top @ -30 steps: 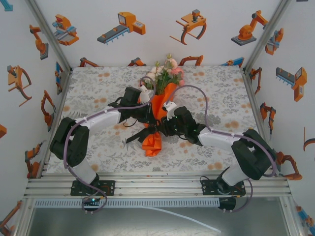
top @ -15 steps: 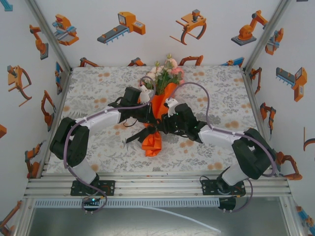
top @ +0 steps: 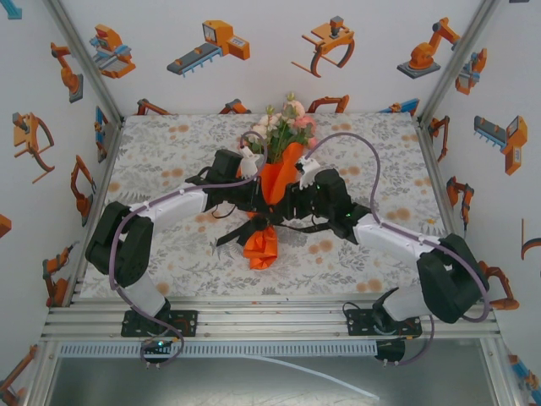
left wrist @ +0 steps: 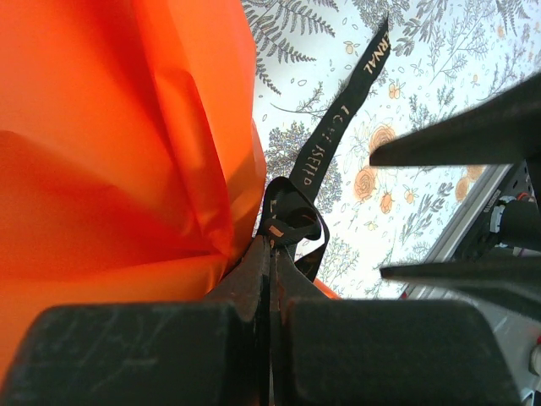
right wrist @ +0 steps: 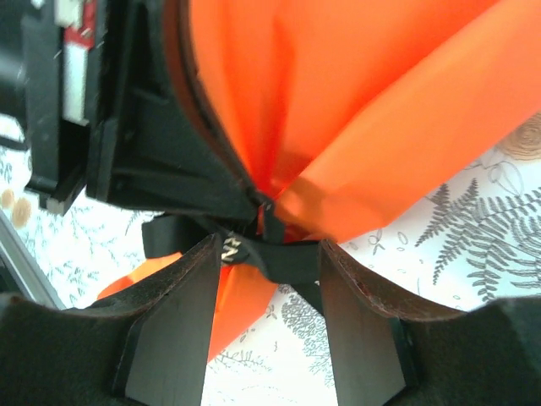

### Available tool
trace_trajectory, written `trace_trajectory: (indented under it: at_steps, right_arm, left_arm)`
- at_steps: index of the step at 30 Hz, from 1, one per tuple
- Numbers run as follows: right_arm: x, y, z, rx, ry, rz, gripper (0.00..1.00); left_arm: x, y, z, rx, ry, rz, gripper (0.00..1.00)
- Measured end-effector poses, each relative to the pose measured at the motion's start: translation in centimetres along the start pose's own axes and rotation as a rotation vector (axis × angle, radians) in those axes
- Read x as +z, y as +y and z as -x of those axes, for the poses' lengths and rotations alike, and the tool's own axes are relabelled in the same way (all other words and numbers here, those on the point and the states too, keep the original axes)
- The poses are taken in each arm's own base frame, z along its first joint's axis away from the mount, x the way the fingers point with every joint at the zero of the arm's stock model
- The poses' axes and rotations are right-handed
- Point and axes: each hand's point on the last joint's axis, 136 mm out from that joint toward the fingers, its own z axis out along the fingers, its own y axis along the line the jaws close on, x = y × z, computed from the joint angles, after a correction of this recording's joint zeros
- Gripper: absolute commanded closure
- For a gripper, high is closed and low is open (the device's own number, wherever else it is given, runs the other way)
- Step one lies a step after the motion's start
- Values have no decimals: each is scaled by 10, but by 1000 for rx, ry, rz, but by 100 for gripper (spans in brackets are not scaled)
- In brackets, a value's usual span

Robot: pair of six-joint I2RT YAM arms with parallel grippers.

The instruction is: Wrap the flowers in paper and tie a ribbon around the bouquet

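My left fingers [left wrist: 254,279] are pinched shut on the ribbon [left wrist: 334,144] at the bouquet's [top: 279,179] neck. My right fingers [right wrist: 177,321] stand apart, straddling the knot. The bouquet is mid-counter [top: 161,152], with bare cloth either side.

The bouquet [top: 277,182] lies mid-way across the bench [top: 169,152], with the flowers [top: 286,125] toward the far side and the paper [top: 262,245] tail toward the near edge. The ribbon [left wrist: 334,135] circles the paper's waist, one end trailing over the bench. The left end effector [left wrist: 270,279] meets the ribbon from the waist's left. The right end effector [right wrist: 269,254] straddles it from the right.
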Motion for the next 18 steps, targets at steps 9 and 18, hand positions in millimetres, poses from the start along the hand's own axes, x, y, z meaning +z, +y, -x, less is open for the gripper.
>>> trace_trajectory:
  at_steps: [9,18]
  right_arm:
    - [27,-13,-30,67,106,-7,54]
    - [20,-6,-52,63,179,38,54]
  left_arm:
    - [-5,-3,5,9,-18,2,100]
    - [-5,-2,5,9,-20,9,100]
